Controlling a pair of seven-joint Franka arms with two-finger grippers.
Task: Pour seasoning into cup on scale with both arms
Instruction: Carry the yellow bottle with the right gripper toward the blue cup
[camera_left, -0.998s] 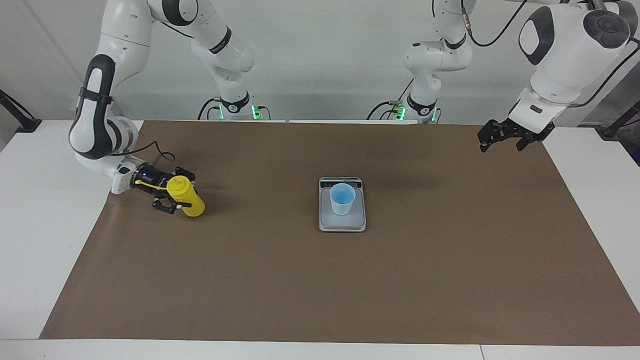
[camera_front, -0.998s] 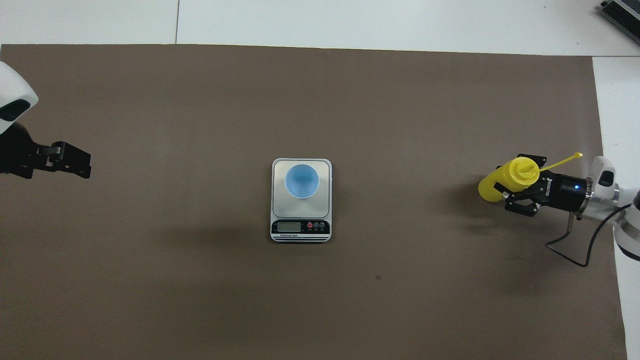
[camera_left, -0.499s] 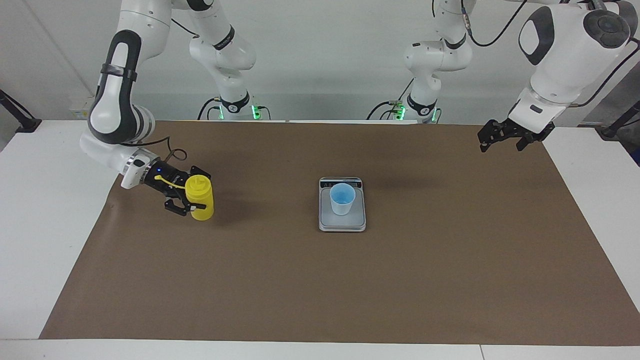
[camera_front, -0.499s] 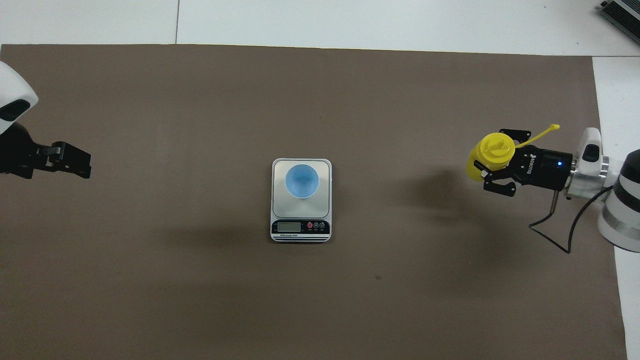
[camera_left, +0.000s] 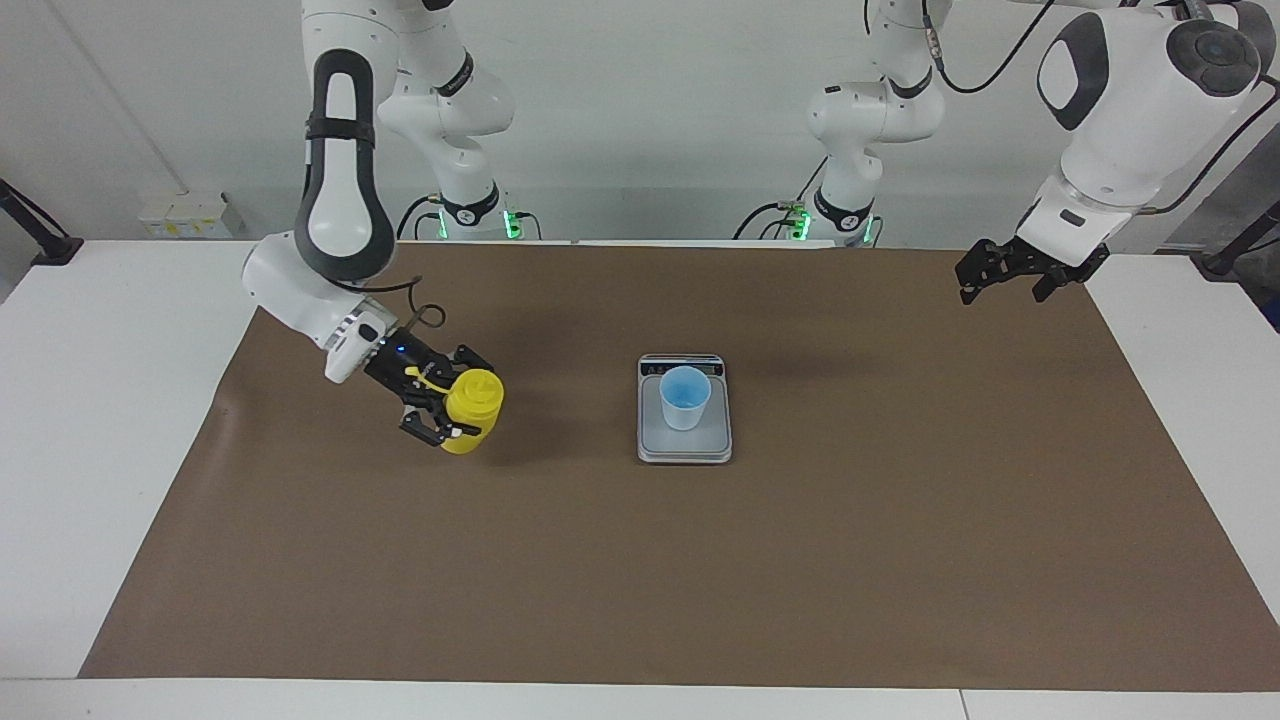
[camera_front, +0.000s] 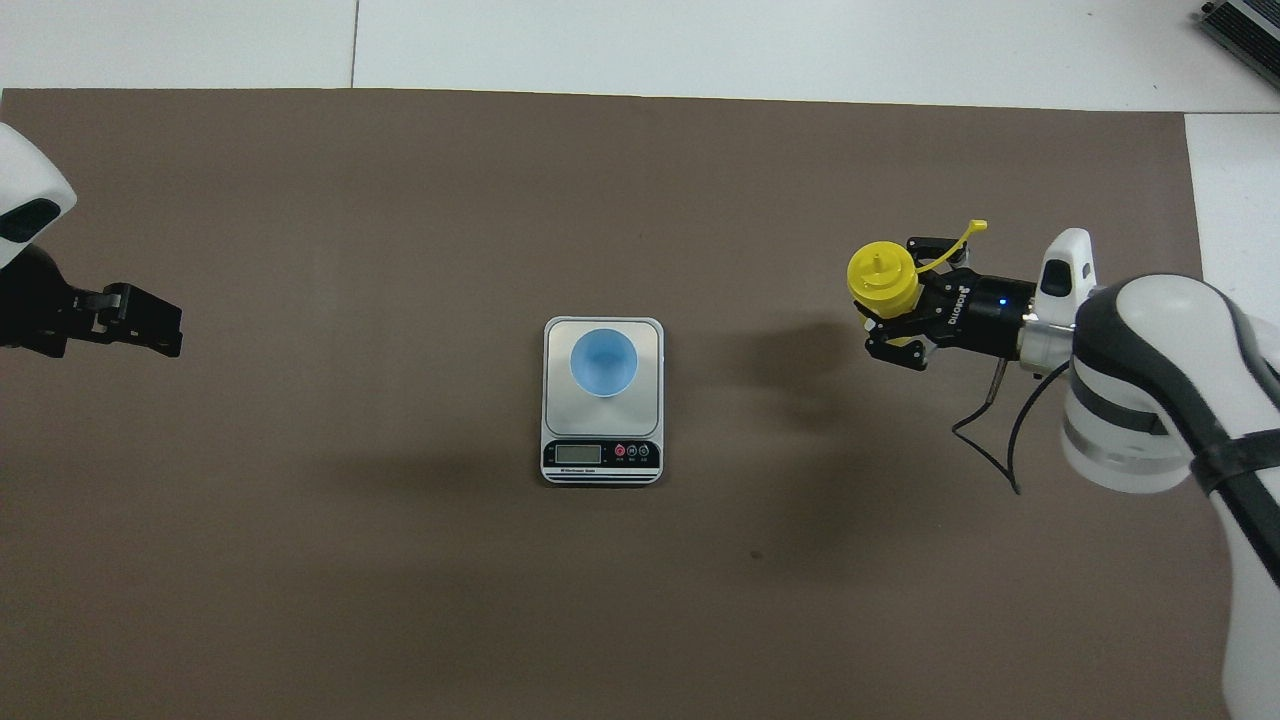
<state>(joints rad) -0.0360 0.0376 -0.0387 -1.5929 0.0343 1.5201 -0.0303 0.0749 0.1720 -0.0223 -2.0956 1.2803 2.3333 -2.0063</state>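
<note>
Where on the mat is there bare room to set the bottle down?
Bare mat lies all around the scale carrying the cup: toward each arm's end and the whole stretch farther from the robots. The right gripper holds the yellow bottle above the mat; the left gripper waits, open.

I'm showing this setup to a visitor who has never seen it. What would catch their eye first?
Probably the bright yellow plastic squeeze bottle, gripped upright in the right gripper, up over the brown mat toward the right arm's end of the table. Next, the small light blue plastic cup standing on the flat silver-grey kitchen scale at the mat's centre. The left gripper waits, jaws open, over the mat's edge at the left arm's end.
</note>
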